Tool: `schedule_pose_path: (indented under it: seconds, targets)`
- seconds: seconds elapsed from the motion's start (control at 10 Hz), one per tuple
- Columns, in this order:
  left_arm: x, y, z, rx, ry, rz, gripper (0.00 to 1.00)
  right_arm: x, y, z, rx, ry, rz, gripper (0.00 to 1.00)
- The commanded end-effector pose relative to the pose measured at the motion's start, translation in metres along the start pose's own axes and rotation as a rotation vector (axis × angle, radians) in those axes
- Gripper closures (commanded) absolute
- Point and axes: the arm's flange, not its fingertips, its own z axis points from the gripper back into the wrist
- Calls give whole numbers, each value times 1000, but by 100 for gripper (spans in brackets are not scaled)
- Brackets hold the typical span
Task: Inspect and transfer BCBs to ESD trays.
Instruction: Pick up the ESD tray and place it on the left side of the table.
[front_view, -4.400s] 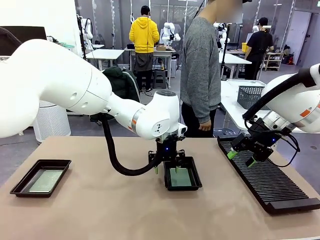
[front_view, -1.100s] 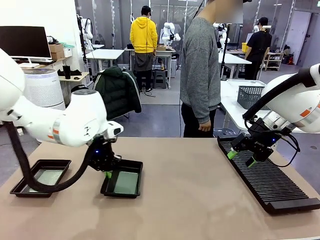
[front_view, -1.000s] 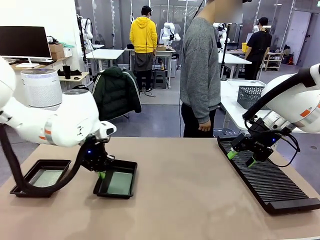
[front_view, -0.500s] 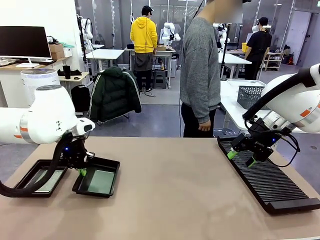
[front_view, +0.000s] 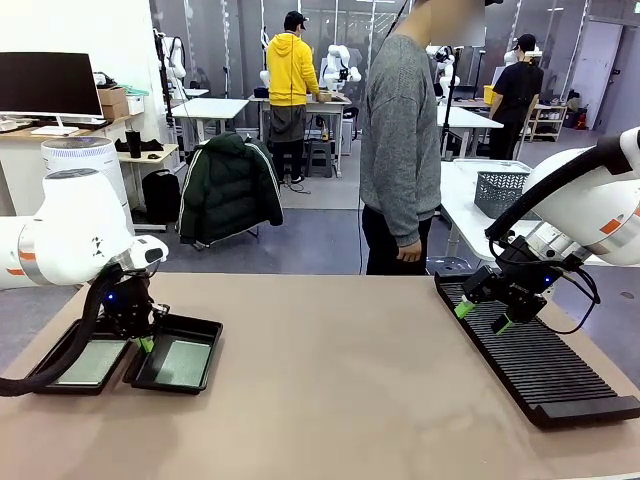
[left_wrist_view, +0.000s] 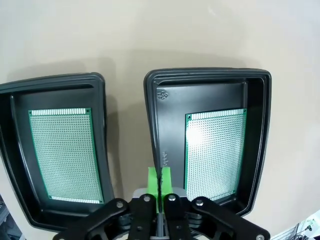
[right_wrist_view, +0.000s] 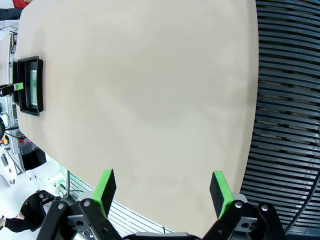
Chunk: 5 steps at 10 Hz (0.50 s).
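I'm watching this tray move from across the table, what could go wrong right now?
The left gripper pinches only the thin rim of the right tray, so it could slip or tip and shift its board. That tray sits close beside the left tray; pushing farther may knock them together.

Tray dragged left, now parked beside its twin

I see my left gripper (front_view: 147, 343), clamped on the rim of the second ESD tray (front_view: 205, 354), has carried it from the table's middle all the way across to the left side; the tray with its BCB (front_view: 183, 362) now sits just beside the first ESD tray (front_view: 45, 362), nearly touching, where a wide stretch of table separated them before. The left arm has swung back with it, uncovering the monitor and jacket behind.
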Motion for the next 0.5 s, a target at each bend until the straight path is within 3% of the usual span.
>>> schedule_pose_path:
  seconds: [0.0,0.4]
  targets:
    - [-4,11,1,-12,16,-16,100,-1,1,1,2,-1,-6,0]
    - [-10,20,-2,-4,17,-2,100,-1,1,1,2,-1,-6,0]
